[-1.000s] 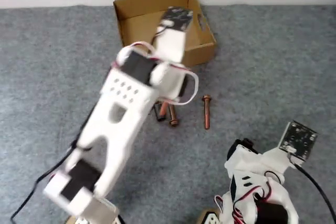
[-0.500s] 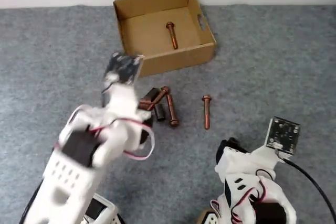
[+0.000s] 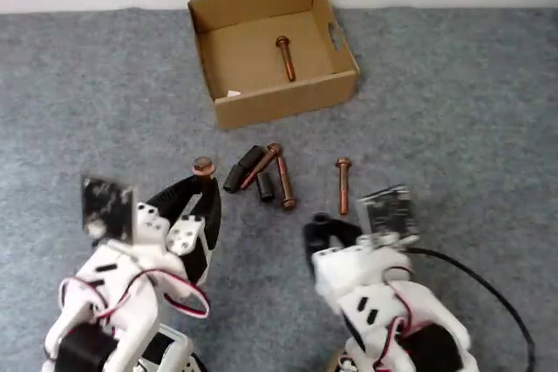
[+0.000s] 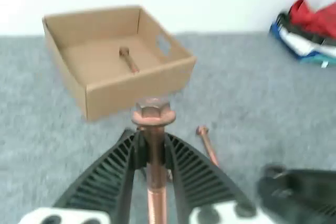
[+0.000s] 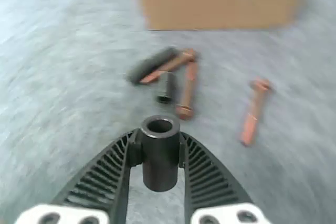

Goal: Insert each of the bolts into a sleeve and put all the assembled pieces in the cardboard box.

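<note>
Two grippers are raised over the grey carpeted table (image 3: 453, 111). Leftmost, the left gripper (image 4: 151, 145) pinches a copper hex-head bolt (image 4: 151, 115) by its shank between its jaws. Mid-table, two short black sleeves end to end, a slanted copper bolt (image 3: 268, 158), a short black sleeve (image 3: 265, 186) and a second copper bolt (image 3: 285, 187) lie clustered before the open cardboard box (image 3: 283, 102), which holds a single copper bolt (image 3: 283, 57). A lone copper bolt (image 3: 343, 186) lies just right of the cluster. Rightmost, the right gripper (image 5: 159, 142) has its jaws clamped on a black tubular sleeve (image 5: 158, 169).

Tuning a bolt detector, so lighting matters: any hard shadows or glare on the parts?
High view: even light, only a faint shadow beside the cardboard box, none hard. Left wrist view: slight sheen on the held bolt. Right wrist view: the gripped sleeve is dark, no glare.
</note>
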